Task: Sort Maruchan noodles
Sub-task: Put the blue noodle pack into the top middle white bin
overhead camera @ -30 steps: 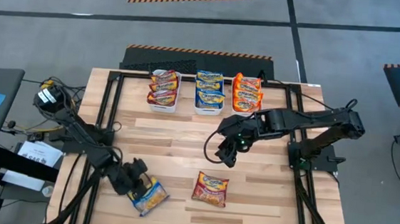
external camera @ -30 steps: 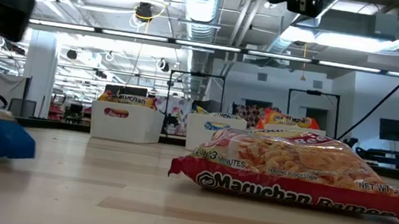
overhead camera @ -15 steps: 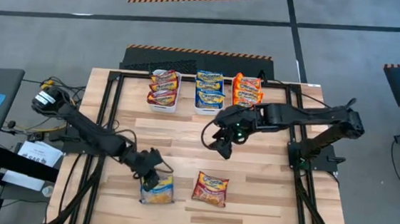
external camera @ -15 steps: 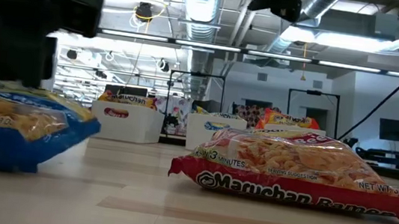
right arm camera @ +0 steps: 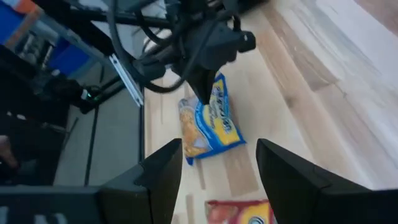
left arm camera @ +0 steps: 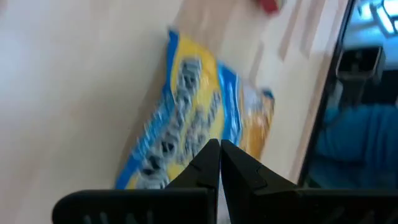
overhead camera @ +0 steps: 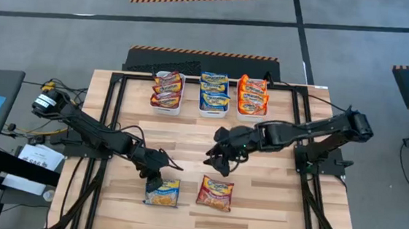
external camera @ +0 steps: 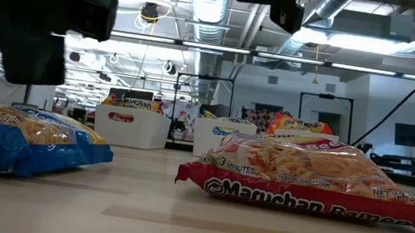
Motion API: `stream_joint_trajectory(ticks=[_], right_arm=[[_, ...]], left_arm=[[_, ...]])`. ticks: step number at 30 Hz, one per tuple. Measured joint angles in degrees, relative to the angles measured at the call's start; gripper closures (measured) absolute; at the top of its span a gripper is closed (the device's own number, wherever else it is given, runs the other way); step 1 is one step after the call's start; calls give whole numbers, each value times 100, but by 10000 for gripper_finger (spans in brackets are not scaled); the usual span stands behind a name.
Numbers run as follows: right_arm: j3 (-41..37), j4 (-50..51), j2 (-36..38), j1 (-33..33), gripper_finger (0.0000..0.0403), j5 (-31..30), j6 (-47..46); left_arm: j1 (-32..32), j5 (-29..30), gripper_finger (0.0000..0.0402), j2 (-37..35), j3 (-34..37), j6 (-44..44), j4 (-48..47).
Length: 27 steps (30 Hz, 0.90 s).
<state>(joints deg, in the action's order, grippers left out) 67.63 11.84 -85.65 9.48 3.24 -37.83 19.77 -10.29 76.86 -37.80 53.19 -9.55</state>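
**Blue packet moved beside the red one; right arm lining up over the red**

Left gripper [overhead camera: 155,178] sits just above the far edge of the blue packet [overhead camera: 162,193], fingers pinched fully together with nothing between them. Left wrist view confirms it: both fingertips [left arm camera: 219,163] touch each other, and the blue packet [left arm camera: 186,134] lies flat on the wood past them. A second ago this packet was held by the left gripper near the front-left corner; half a second ago it was carried toward centre; now it rests on the table [overhead camera: 270,207], just left of the red packet [overhead camera: 215,192]. In the low view the blue packet [external camera: 28,143] lies flat on the boards, the left gripper dark above it.

Right gripper [overhead camera: 215,159] has shifted a little to the left and hangs above and just behind the red packet, fingers spread wide, holding nothing. Its wrist view shows both fingers [right arm camera: 163,168] apart, the blue packet [right arm camera: 208,127] and a corner of the red one [right arm camera: 239,211] ahead.

Three white bins [overhead camera: 212,109] at the far edge already hold red, blue and orange stacks. Two packets remain loose. The blue one now looks placed within the right arm's reach, probably a handover by table. Likely next step: right arm grabs one of the two.
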Motion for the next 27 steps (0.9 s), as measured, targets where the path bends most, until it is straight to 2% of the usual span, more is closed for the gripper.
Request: stream_joint_trajectory(ticks=[4, 8, 10, 15, 18, 27], right_arm=[[-237, -352, 2, 162, 173, -46, -185], [-257, -235, 2, 309, 173, -50, -275], [-259, -200, 2, 364, 173, -52, -303], [-276, -210, -428, 415, 173, -46, -773], [-244, -786, -815, 448, 173, -33, -906], [-9, -1316, -1821, 246, 173, 458, -1855]], left_arm=[[84, -728, 401, -95, 0, 469, -506], [455, -856, 401, -311, 0, 1017, -1318], [657, -834, 401, -330, 0, 1207, -1429], [924, -522, 401, -13, 0, 1534, -809], [922, -326, 401, 251, 1, 1660, -531], [914, -301, 401, 886, 4, 1702, 53]])
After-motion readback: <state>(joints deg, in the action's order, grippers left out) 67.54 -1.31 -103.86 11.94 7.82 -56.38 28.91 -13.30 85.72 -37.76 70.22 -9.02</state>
